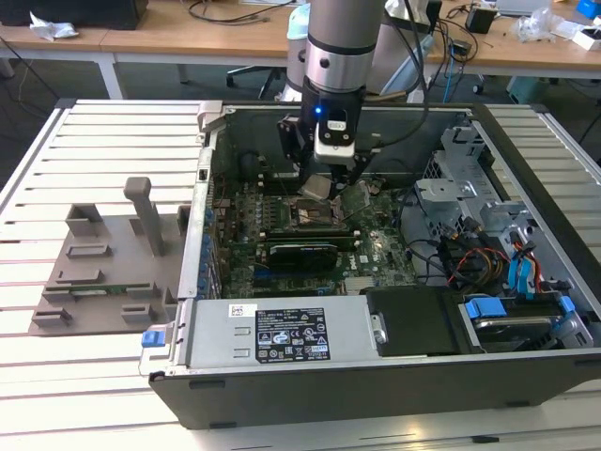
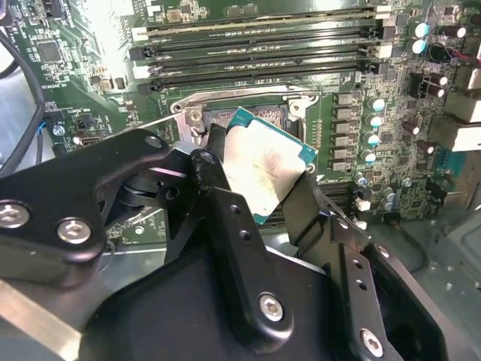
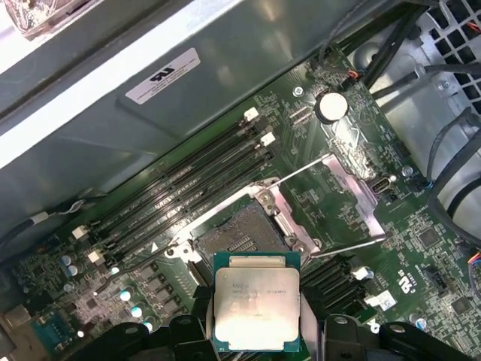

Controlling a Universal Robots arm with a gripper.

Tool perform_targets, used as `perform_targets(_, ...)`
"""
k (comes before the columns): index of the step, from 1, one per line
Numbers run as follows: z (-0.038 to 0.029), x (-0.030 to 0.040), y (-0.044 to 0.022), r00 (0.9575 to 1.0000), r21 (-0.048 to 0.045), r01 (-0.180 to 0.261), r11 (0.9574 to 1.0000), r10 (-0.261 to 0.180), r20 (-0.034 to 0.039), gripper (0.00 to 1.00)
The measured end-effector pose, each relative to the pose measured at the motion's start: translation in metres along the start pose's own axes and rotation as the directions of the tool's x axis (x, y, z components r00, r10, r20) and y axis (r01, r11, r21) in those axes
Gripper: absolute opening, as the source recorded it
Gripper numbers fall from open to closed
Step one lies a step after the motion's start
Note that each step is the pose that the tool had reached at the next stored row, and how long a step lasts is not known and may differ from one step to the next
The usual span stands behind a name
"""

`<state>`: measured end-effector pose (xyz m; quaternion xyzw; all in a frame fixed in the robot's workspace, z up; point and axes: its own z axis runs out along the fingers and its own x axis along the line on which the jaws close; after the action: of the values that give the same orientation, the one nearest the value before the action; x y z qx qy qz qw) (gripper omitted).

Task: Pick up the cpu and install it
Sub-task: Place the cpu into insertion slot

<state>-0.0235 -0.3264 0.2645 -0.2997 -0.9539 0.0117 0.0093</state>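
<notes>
The cpu [image 3: 257, 301] is pinched at two opposite edges by the black claw [image 3: 257, 331], which is closed on it, silvery lid facing out and a thin green-edged rim showing around it. In the second wrist view the cpu [image 2: 267, 169] hangs tilted between the claw [image 2: 259, 180] fingers [image 2: 207, 165], above the socket [image 2: 218, 120] and apart from it. In the first wrist view the socket [image 3: 240, 233] lies bare and dark, with its metal hold-down frame [image 3: 349, 188] swung open to one side. Long memory slots [image 3: 188, 188] run beside the socket on the green motherboard [image 3: 421, 241]. In the exterior view the arm reaches down into an open computer case [image 1: 282, 395], holding the cpu [image 1: 317, 186] over the board's middle. The case lies on a white slatted surface [image 1: 94, 141], and a grey fixture plate [image 1: 103, 263] lies on the slats toward the exterior view's left
</notes>
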Motion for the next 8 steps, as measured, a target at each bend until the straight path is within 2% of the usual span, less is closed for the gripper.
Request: perform_targets(8,0.0002,0.0,0.0,0.9983,-0.0006,-0.058,0.9983,0.058,-0.0016,0.55)
